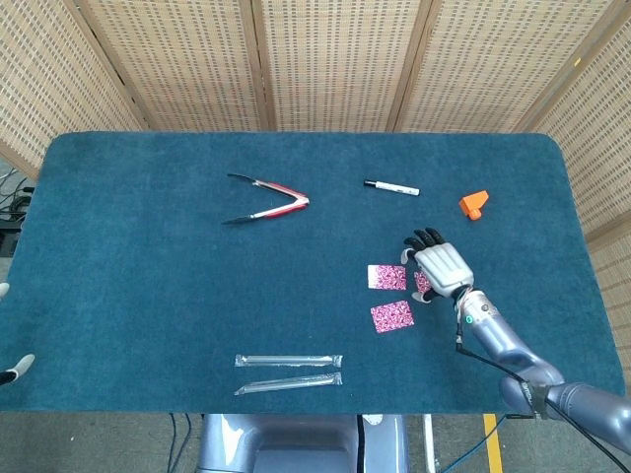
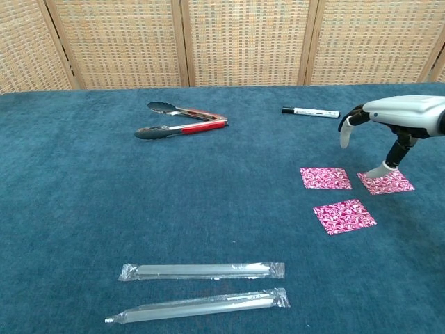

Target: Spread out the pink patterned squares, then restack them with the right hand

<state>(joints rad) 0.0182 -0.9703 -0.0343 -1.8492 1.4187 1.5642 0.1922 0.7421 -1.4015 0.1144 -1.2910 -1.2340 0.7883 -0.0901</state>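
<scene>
Three pink patterned squares lie apart on the blue cloth: a left one (image 1: 386, 277) (image 2: 325, 178), a front one (image 1: 392, 315) (image 2: 344, 216) and a right one (image 2: 386, 182), which my right hand mostly hides in the head view. That right hand (image 1: 439, 266) (image 2: 400, 115) hovers palm down over the right square with its fingers spread. Its thumb tip (image 2: 382, 169) is above the square's left edge, and it holds nothing. Only two fingertips (image 1: 18, 368) of my left hand show, far apart, at the left edge of the head view.
Red-handled tongs (image 1: 268, 202) (image 2: 182, 120) lie at the back left and a white marker (image 1: 391, 187) (image 2: 311, 112) behind the squares. An orange piece (image 1: 474, 204) sits at the back right. Two wrapped straws (image 1: 288, 361) (image 2: 201, 271) lie near the front edge.
</scene>
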